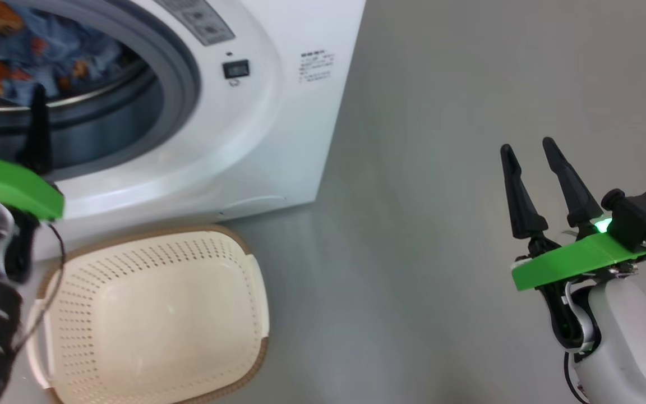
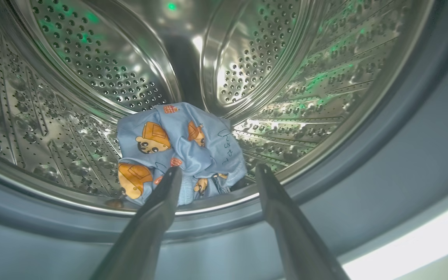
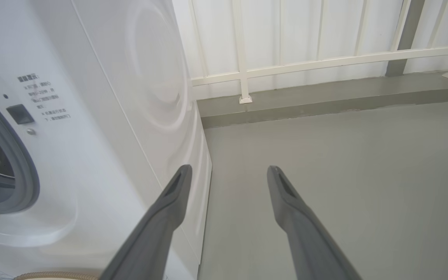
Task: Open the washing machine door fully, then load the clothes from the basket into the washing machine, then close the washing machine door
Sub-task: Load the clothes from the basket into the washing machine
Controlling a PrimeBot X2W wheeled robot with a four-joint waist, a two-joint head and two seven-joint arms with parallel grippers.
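Observation:
The white washing machine (image 1: pixel 278 140) stands with its mouth open; its door is out of view. The light blue printed clothes (image 2: pixel 177 144) lie bunched at the front bottom of the steel drum (image 2: pixel 91 58), and they show through the mouth as clothes (image 1: pixel 31 45) in the head view. My left gripper (image 2: pixel 219 168) is open at the drum's lip just before the clothes, holding nothing; the same left gripper (image 1: pixel 10 95) reaches into the mouth. The cream basket (image 1: pixel 132 238) sits empty on the floor below. My right gripper (image 1: pixel 525 147) hangs open over bare floor, far right of the machine.
The grey rubber gasket (image 2: pixel 403 163) rings the drum opening. In the right wrist view the right gripper (image 3: pixel 228 169) points past the machine's side panel (image 3: pixel 150 77) toward a white railing (image 3: pixel 325 60) on a raised kerb. Grey floor (image 1: pixel 441 224) spreads to the machine's right.

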